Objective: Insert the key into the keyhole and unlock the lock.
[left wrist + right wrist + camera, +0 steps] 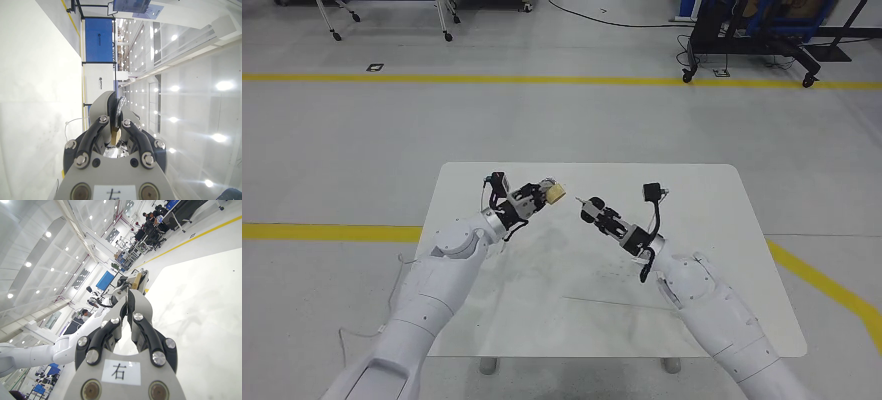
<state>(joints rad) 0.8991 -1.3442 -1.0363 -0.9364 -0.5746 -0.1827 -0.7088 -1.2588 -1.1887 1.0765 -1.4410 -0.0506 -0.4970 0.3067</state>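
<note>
White desk [592,300] underneath, with both arms held up over its far half. Left arm's [457,250] jaws are clamped on the brass lock [555,191], up off the desk. Right arm's [692,280] jaws are pinched closed on the little key [580,201]. Its tip points at the lock, near but not touching.

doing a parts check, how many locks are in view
1. The brass lock is held in the left gripper above the table, facing the key in the right gripper. Another could be hidden under the arms.
</note>
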